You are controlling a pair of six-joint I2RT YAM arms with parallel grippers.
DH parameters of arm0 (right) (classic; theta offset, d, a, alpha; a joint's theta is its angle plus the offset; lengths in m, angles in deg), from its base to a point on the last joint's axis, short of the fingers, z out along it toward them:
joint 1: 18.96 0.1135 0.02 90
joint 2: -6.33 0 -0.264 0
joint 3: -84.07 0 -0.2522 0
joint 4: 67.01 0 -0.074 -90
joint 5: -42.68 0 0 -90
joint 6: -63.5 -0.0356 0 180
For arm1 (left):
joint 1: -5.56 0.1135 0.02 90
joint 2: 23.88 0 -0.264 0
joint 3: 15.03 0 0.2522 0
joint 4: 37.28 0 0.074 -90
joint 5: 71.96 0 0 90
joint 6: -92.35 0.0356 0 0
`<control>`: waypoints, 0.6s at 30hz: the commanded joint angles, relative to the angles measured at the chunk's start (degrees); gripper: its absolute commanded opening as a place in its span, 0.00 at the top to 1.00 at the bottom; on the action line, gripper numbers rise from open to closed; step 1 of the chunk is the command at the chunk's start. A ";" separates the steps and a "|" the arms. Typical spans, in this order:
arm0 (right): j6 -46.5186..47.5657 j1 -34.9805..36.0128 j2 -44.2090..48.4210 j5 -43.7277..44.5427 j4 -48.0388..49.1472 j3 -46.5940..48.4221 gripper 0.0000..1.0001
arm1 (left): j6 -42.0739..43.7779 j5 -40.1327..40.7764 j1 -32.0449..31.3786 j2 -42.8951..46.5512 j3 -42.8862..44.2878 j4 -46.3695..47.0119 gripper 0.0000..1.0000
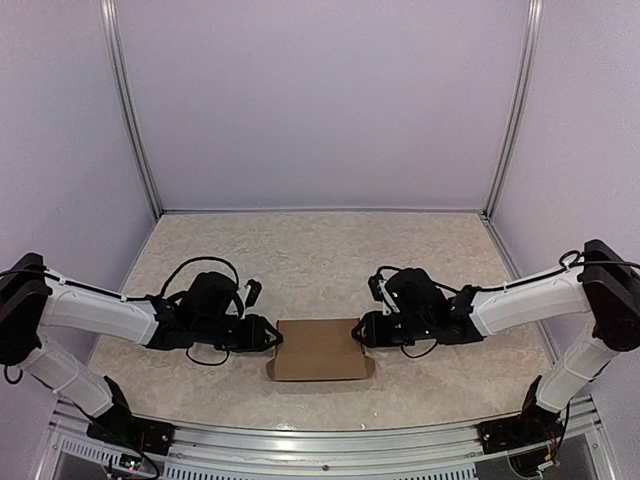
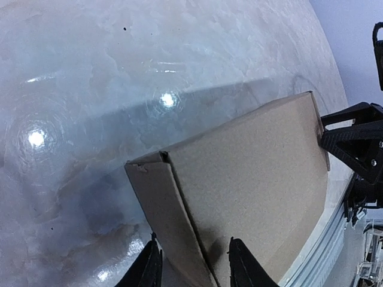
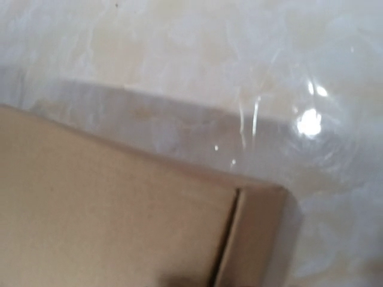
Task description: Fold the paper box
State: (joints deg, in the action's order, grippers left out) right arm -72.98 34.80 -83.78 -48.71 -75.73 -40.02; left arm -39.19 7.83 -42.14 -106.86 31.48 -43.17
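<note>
Top external: where's the paper box [image 1: 320, 352]?

Near centre, between my grippers. My left gripper [image 1: 276, 338] straddles its left fold, part open, likely to crease it. My right gripper [image 1: 358, 332] sits at the right end, and it's part open.

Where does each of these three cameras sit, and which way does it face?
Top external: above, behind the arms, facing down at the beige marbled table; left gripper and right gripper flank the flat brown cardboard box.
Left wrist: faces along the box toward the right gripper; own fingertips below.
Right wrist: close, blurred, on the box's corner; own fingers unseen.
Shared: the box.
</note>
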 commanded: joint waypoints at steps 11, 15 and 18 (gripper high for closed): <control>0.65 -1.66 0.34 -1.25 0.40 -0.92 0.79 | -2.18 0.30 -0.20 1.30 -1.72 2.03 0.37; 0.19 -1.81 0.74 -0.90 0.59 -1.99 0.85 | -2.28 -0.74 -0.20 0.85 -2.23 3.93 0.27; -0.05 -1.74 1.25 -0.58 0.59 -2.78 0.89 | -2.40 -1.75 -0.19 0.40 -2.65 5.71 0.15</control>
State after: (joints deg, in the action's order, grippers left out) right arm -72.69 33.48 -83.60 -49.69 -74.59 -40.78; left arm -41.31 7.87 -42.14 -105.37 29.97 -40.72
